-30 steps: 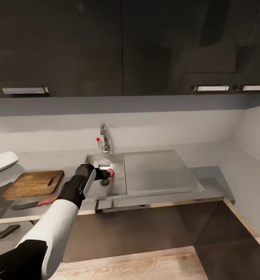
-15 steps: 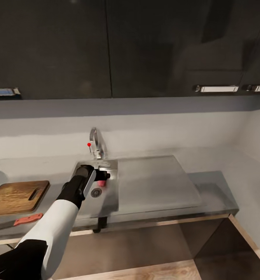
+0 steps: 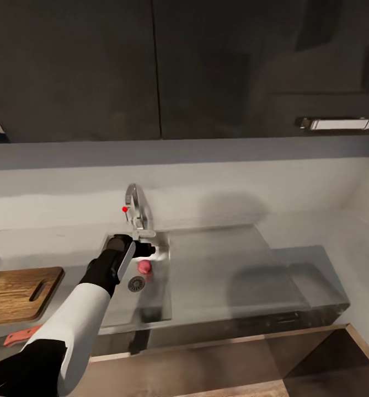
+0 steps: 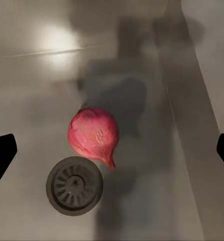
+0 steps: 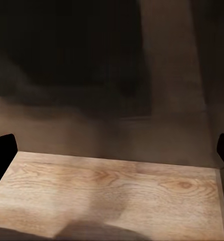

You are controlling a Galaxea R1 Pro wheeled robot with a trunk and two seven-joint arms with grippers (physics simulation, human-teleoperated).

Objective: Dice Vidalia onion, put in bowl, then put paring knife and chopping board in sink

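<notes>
One onion (image 4: 93,134), pinkish-red and round, lies on the floor of the sink (image 3: 156,309), touching the rim of the drain (image 4: 74,186). From where I stand the left claw (image 3: 149,250) hangs just above it with its fingers spread wide, released and holding nothing; in the left wrist view the onion sits between the two dark tips but well clear of both. The right claw (image 5: 112,150) is likewise spread, pointing at wooden flooring. The chopping board (image 3: 20,294) rests on the worktop (image 3: 52,242) to the left, the paring knife (image 3: 20,336) in front of it. The risk, I reckon, is the onion's roundness on slick steel: close off-centre and it may squirt aside. The tap (image 3: 137,208) stands close behind the wrist, so a careless lift could clip it.
</notes>
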